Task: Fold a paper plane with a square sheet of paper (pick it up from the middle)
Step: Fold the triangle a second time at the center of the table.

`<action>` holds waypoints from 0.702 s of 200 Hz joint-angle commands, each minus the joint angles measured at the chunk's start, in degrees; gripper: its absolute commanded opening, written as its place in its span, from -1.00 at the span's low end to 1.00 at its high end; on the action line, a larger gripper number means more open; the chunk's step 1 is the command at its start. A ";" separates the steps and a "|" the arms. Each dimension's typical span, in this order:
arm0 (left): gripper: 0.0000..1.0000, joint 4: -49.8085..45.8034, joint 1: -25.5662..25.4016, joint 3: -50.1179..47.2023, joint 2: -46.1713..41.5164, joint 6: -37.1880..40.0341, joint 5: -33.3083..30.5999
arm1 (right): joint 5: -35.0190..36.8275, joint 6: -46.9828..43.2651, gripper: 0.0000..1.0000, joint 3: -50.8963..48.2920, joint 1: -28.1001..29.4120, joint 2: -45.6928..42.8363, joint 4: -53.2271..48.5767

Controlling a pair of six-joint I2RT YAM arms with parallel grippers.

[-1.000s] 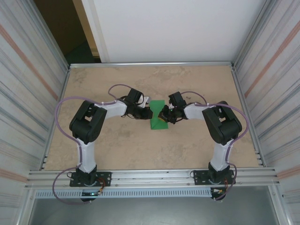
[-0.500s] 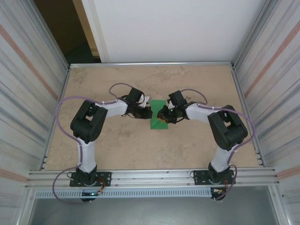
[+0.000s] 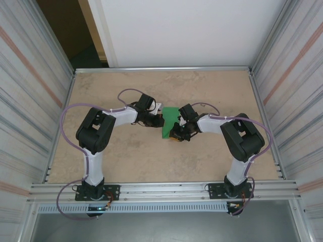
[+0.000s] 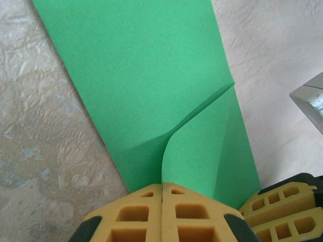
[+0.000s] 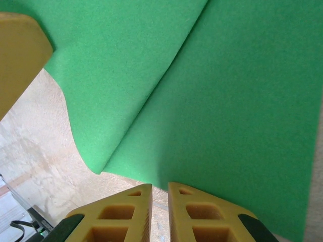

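The square sheet of paper (image 3: 170, 119) lies mid-table as a bright green strip, folded over. In the left wrist view the sheet of paper (image 4: 146, 75) has one corner flap curling up from the strip. My left gripper (image 4: 162, 185) is shut on that flap. From above, the left gripper (image 3: 160, 121) sits at the strip's left edge. My right gripper (image 3: 174, 136) is at the strip's near right corner. In its own view the right gripper (image 5: 160, 187) shows a narrow gap with table behind it, and the paper (image 5: 242, 101) edge lies just ahead of its tips. No paper plane shape is formed.
The beige table (image 3: 116, 156) is boxed in by ribbed metal walls on the left (image 3: 30, 101) and right (image 3: 295, 101), with a rail along the near edge (image 3: 161, 190). Both arms meet at the table's middle, fingers close together.
My right gripper has slid along the paper's right edge toward the near corner. The paper's far end has shifted a little. The left arm has stayed put.
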 commanded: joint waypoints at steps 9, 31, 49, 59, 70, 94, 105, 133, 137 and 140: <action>-0.97 -1.04 -0.22 1.59 1.19 1.35 0.52 | 0.12 -1.59 -0.69 -0.83 -0.67 0.05 -1.68; -0.97 -0.94 -0.32 1.43 1.27 1.22 0.61 | -1.88 -1.16 -0.69 -1.43 -0.62 -3.04 1.84; -0.97 -0.96 -0.28 1.32 1.36 1.18 0.63 | -2.05 -0.71 -0.69 -1.18 -0.59 -3.62 3.16; -0.97 -0.92 -0.30 1.32 1.36 1.10 0.69 | -1.72 -0.59 -0.69 -0.88 -0.60 -2.84 3.03; -0.97 -0.93 -0.29 1.24 1.37 1.10 0.71 | -1.22 -0.39 -0.69 -0.53 -0.50 -1.73 3.03; -0.97 -0.85 -0.29 1.24 1.36 1.10 0.78 | 0.14 0.22 -0.71 -0.18 -0.59 0.09 3.01; -0.97 -0.81 -0.28 1.24 1.36 1.11 0.78 | 0.67 0.19 -0.72 -0.17 -0.59 0.59 2.80; -0.96 -0.82 -0.37 1.54 1.41 1.19 1.07 | 2.39 -0.34 -0.73 -0.15 -0.84 1.74 0.43; -0.96 -0.83 -0.37 1.58 1.37 1.34 1.05 | 2.47 -0.37 -0.73 -0.41 -0.93 1.92 0.33; -0.96 -0.83 -0.33 1.63 1.36 1.36 1.13 | 2.59 -0.40 -0.73 -0.48 -0.98 2.00 0.23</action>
